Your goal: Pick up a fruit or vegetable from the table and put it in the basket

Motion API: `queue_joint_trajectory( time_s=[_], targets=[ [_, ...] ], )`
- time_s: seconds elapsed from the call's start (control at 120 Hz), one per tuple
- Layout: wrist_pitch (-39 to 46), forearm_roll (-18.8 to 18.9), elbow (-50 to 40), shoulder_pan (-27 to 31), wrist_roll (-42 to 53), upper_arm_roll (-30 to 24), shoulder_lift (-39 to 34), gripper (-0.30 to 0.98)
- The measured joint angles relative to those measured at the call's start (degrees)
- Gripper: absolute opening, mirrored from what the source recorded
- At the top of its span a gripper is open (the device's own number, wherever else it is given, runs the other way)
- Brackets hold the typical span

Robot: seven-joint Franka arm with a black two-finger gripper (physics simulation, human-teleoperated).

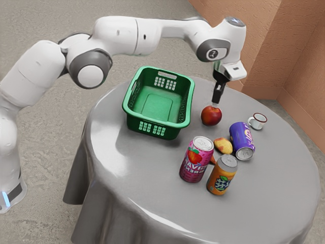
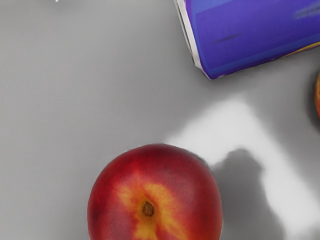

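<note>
nearest the exterior camera, 2 cans stand upright: an orange can (image 1: 222, 181) and a pink can (image 1: 194, 165). behind them, a yellow-red fruit (image 1: 223, 146) sits near a purple can (image 1: 240, 138) lying on its side. past that is a white cup (image 1: 256, 124). the red fruit (image 1: 211, 116) rests on the table, right below the gripper (image 1: 216, 103); i can't tell how open it is or whether it grips anything. the green basket (image 1: 158, 122) stands to the exterior view's left.

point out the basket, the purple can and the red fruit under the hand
basket (image 1: 153, 123): exterior view, on its near rim
purple can (image 2: 250, 37): wrist view, on its side
red fruit (image 2: 165, 175): wrist view, on its upper skin, off the stem hollow
</note>
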Motion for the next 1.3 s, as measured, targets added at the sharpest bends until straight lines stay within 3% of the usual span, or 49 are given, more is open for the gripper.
queue_joint_trajectory(
  time_s=[1.2, 1.3],
  targets=[
    [-0.5, -0.6, 1.5, 2.1, 4.2, -2.0, 7.8, 0.69],
    [-0.4, -0.5, 1.6, 2.1, 4.4, -2.1, 8.1, 0.57]
  ],
)
